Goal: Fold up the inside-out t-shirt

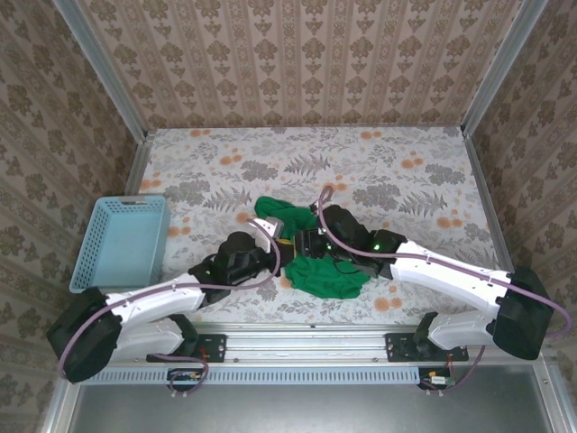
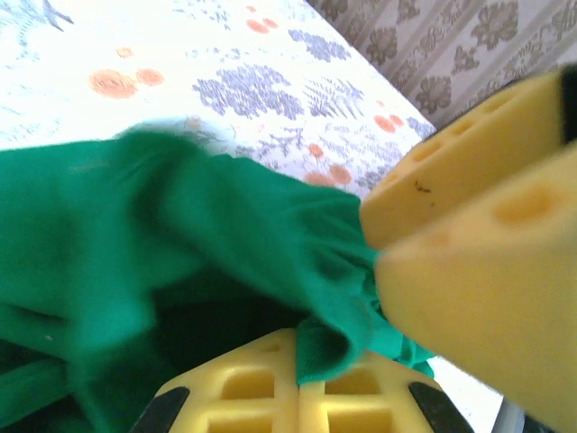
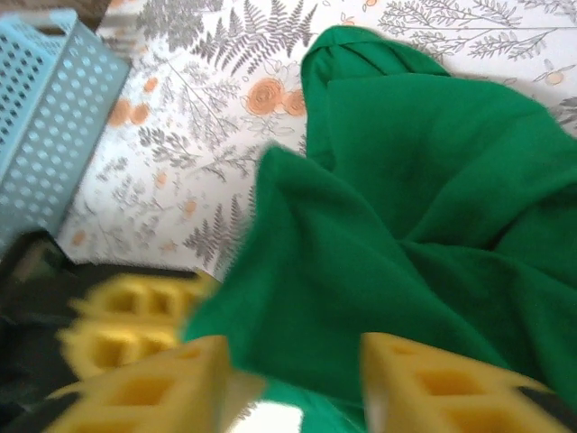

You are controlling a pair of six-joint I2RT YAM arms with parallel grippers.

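two grippers are crowding one bunched heap near the front middle of the bench (image 1: 406,171). the left gripper (image 1: 269,231) is hanging at the heap's left side. in its wrist view its jaws are pressing together with a tongue of green lying over the tips. that view is blurred, so i cannot tell whether a layer is truly caught there. just to its right the inside-out t-shirt (image 1: 329,275) is lying crumpled, one lobe pointing toward the back wall and a larger one sagging toward the front edge, nothing yet flat. the right gripper (image 1: 308,242) is sitting on the heap's right, its jaws opening with the cloth between them.

as i am judging it, the danger is lying in how close the two grippers are sitting. pulling apart from here could be dragging several layers at once and twisting the heap tighter, or the thin cloth could be slipping from the left jaws. the yellow fingers (image 2: 469,180) could also be knocking together.

the light-blue basket (image 1: 131,200) is standing well apart at the left, not blocking anything. the two arms themselves are covering the shirt's middle.
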